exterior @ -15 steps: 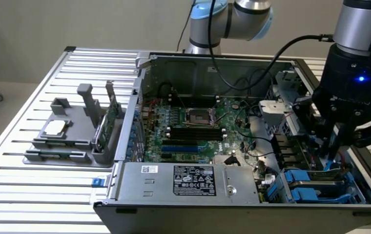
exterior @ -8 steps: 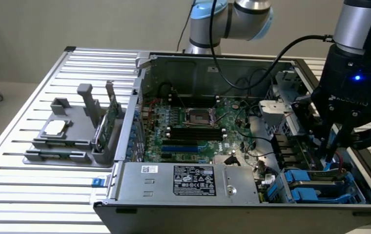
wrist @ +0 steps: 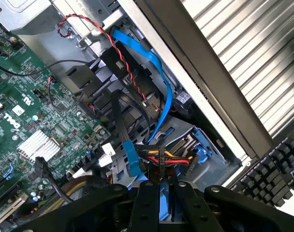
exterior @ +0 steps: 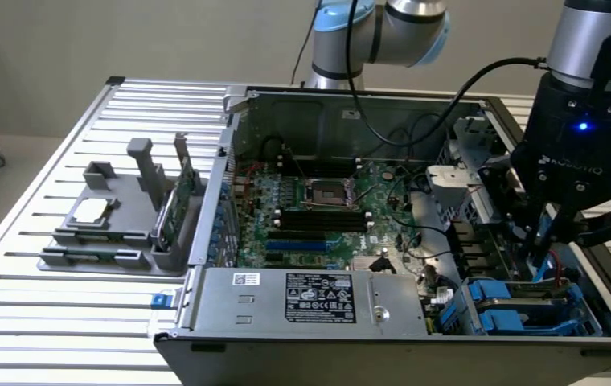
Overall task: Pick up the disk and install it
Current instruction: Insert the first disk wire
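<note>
The disk (exterior: pixel 518 309), grey with a blue carrier frame, lies flat in the drive bay at the front corner of the open computer case (exterior: pixel 284 299), on the exterior view's right. My gripper (exterior: pixel 542 256) hangs just above that bay, fingers pointing down. In the wrist view the black fingers (wrist: pixel 146 203) stand close together with only a thin slit between them, and nothing is held. Past the gripper (wrist: pixel 159 187) I see the disk's blue frame (wrist: pixel 201 153) and a bundle of red, yellow and black power wires (wrist: pixel 166 158).
A blue data cable (wrist: pixel 159 77) and a twisted red-black wire (wrist: pixel 123 58) cross the space above the bay. The green motherboard (exterior: pixel 317 209) fills the case floor. A grey fixture (exterior: pixel 112 229) holding a square chip and an upright card stands on the slatted table (exterior: pixel 59 322).
</note>
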Robot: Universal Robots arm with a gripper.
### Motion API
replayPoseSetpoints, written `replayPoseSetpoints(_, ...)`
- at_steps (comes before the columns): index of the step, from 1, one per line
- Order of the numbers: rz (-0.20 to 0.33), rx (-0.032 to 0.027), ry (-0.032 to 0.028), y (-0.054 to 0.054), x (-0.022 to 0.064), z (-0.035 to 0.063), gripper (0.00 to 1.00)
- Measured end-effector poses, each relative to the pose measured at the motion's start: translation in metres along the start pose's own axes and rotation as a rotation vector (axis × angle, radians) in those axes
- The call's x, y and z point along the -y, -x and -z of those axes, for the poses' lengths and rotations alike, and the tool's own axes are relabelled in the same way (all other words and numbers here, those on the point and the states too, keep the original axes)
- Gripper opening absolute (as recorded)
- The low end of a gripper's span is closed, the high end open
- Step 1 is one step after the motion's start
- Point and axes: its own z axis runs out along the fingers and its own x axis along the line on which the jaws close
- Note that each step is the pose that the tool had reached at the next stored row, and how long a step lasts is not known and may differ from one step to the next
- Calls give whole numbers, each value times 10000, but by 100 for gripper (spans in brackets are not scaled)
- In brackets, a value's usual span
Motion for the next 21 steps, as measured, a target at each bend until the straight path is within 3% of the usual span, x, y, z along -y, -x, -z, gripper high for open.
replayPoseSetpoints(4,-106,-6,-26,-8,-8,1,18)
replayPoseSetpoints(5,-135,-8,-32,-10,-11,1,25)
replayPoseSetpoints(14,-357,-22,-85,-21,-23,4,25)
replayPoseSetpoints(21,-393,-24,-94,68,69,26,25)
